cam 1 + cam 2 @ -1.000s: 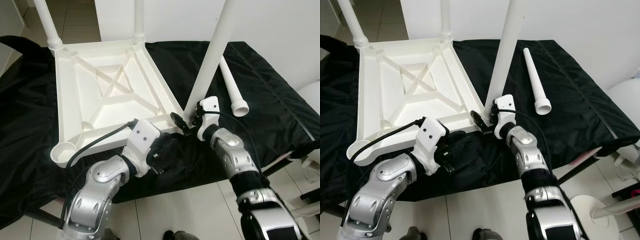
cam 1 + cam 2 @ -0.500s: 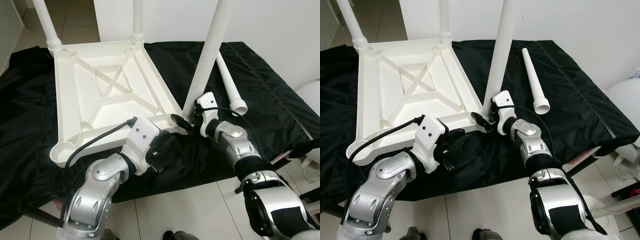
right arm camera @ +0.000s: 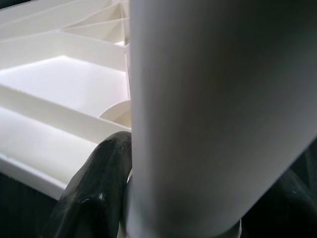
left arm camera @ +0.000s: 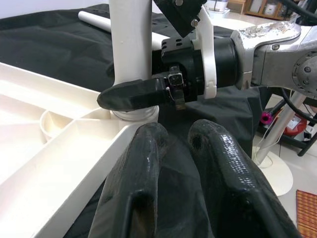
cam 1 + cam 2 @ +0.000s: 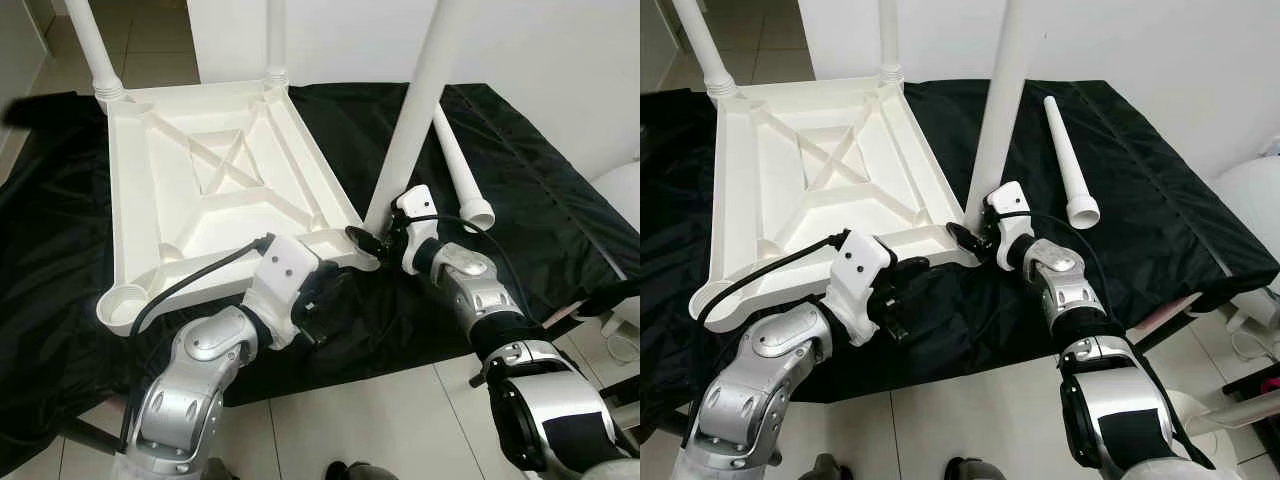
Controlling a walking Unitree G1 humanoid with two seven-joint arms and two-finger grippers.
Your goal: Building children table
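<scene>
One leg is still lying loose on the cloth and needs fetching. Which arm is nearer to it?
Right. The right tool is clamped on the upright leg, just beside the loose leg. The left tool sits at the tabletop's near edge, farther away.

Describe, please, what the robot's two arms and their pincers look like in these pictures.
Both arms are built of rounded silver metal segments with black joints. The left arm carries a white block at the wrist, with a black cable looping from it. The right arm has a white bracket at its wrist and a thin black cable. The left pincer and right pincer each have two long, glossy black fingers with rounded tips.
</scene>
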